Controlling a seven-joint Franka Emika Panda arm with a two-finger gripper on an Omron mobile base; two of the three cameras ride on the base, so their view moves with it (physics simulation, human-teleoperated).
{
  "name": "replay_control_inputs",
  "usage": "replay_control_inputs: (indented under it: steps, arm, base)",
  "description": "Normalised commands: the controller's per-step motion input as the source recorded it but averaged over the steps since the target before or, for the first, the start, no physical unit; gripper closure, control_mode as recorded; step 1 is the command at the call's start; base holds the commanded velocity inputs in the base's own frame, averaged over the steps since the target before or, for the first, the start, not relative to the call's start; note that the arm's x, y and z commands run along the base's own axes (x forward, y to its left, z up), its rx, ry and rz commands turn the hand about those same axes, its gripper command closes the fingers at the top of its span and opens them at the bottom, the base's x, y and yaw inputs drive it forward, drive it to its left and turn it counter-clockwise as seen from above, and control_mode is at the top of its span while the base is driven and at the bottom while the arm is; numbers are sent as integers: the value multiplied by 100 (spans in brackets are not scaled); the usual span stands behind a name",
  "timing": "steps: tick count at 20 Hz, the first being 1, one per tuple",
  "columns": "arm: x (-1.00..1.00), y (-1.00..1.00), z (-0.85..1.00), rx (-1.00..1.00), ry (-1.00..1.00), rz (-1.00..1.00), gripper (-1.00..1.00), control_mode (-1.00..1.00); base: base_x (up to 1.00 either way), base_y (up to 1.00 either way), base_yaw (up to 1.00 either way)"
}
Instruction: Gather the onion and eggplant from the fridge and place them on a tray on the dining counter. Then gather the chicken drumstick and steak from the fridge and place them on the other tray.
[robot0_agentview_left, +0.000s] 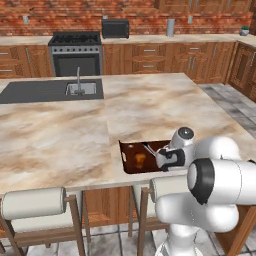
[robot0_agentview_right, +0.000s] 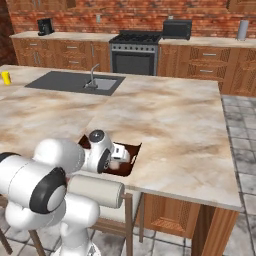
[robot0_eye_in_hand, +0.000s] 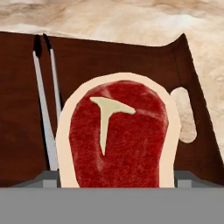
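Note:
The steak, red with a pale fat rim, sits between the fingers of my gripper, which is shut on it just above the other tray. This dark brown tray lies at the near edge of the dining counter. On it the orange-brown chicken drumstick rests to the left of my gripper. In the right base view the gripper hangs over the tray. The fridge, onion and eggplant are out of view.
Silver tongs lie in the tray beside the steak. Two padded stools stand under the counter's near edge. The sink is set in the dark section at the far left. A small yellow object stands at the counter's left end.

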Motion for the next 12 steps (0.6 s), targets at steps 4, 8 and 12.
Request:
replay_control_inputs:
  steps: [4, 8, 12]
  arm:
    - [10, -11, -8, 3, 0, 0, -100, -100]
    - [8, -2, 0, 1, 0, 0, -100, -100]
    - [-1, 0, 24, 0, 0, -1, -100, -100]
  base:
    - [0, 0, 0]
    - [0, 0, 0]
    - [0, 0, 0]
